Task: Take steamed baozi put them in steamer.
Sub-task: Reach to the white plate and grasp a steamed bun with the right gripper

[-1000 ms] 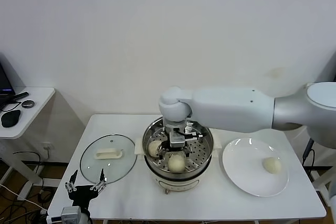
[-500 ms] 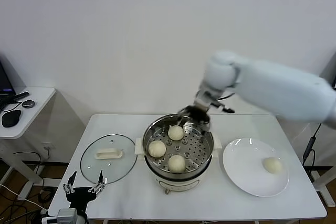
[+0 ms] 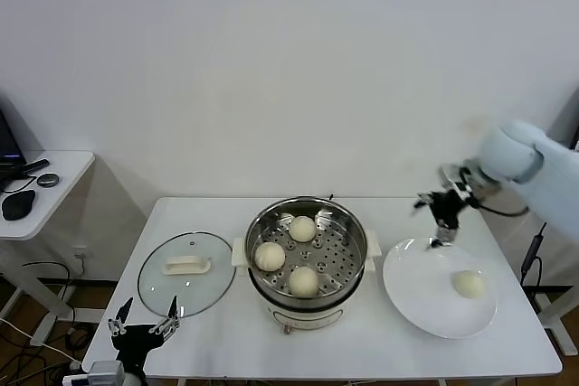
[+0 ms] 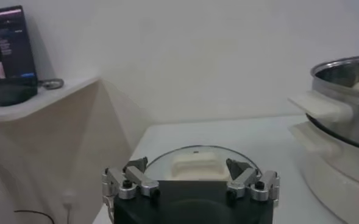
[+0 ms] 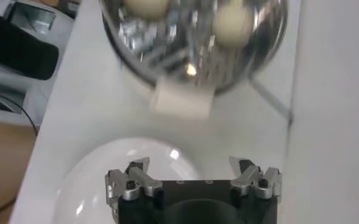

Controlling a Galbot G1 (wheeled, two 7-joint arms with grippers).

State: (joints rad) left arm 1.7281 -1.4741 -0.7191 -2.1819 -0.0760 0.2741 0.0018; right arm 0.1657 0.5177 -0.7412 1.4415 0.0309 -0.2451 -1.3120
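The steel steamer [image 3: 308,223] stands mid-table with three cream-white baozi inside: one at the back [image 3: 302,228], one at the left [image 3: 270,256], one at the front [image 3: 304,281]. A fourth baozi [image 3: 469,284] lies on the white plate [image 3: 416,291] to the right. My right gripper [image 3: 441,210] is open and empty, in the air above the plate's far rim. In the right wrist view the steamer [image 5: 194,36] and the plate [image 5: 124,164] show beyond its open gripper [image 5: 194,176]. My left gripper [image 3: 145,324] is open and parked at the table's front left corner.
A round glass lid with a white handle [image 3: 186,267] lies left of the steamer; it also shows in the left wrist view [image 4: 194,163]. A side table [image 3: 36,183] with dark objects stands at the far left.
My right gripper let go of a baozi at the back of the steamer, rose, and swung right to above the plate's far rim. The left arm stayed put.
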